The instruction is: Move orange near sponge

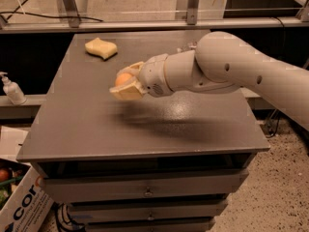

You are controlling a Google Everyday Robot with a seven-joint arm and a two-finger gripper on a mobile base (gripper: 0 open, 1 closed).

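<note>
The orange is small and round and sits between the pale foam pads of my gripper. The gripper is shut on it and holds it above the middle of the grey table, casting a shadow below. The sponge is pale yellow, flat and wavy-edged and lies at the table's far left corner, some way up and left of the gripper. My white arm reaches in from the right.
A soap dispenser stands on a ledge to the left. A cardboard box sits on the floor at the lower left. Drawers are below the tabletop. A metal rail runs behind the table.
</note>
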